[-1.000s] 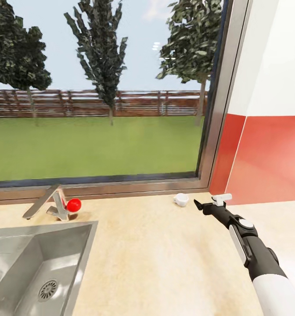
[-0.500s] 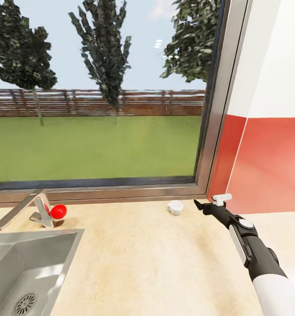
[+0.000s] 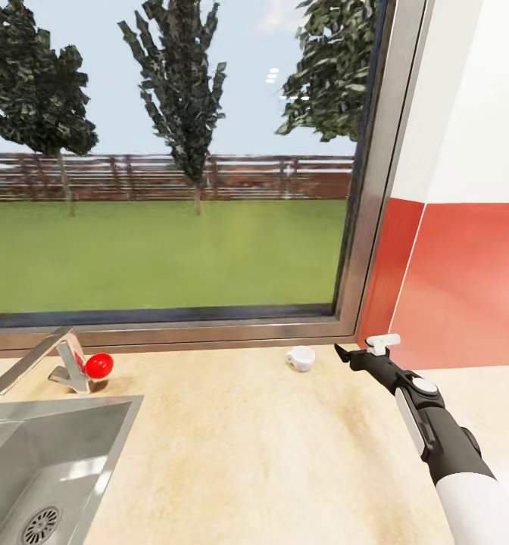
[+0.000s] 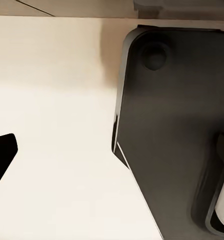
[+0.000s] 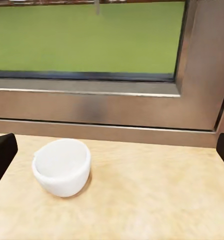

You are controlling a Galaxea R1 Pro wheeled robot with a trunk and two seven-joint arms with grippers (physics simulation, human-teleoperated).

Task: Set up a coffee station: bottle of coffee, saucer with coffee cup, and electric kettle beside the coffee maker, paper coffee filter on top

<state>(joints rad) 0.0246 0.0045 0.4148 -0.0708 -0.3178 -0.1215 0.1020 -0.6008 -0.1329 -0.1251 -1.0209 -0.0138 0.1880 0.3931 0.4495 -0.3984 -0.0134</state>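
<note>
- The counter (image 3: 270, 454) runs long and pale under the window (image 3: 171, 189); I see no coffee maker, kettle, saucer, bottle or filter here, so most of the setup looks undone.
- The sink (image 3: 50, 462) is sunk at its left end, its basin empty.
- The right hand (image 3: 364, 350) hovers open, holding nothing, near the cup.
- The left hand (image 4: 2, 160): I cannot tell its state.
- The coffee cup (image 3: 301, 358) stands upright and empty by the window frame.

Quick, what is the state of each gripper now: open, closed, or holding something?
Left gripper: cannot be told.
Right gripper: open, holding nothing; the coffee cup stands apart from it on the kitchen countertop.
</note>
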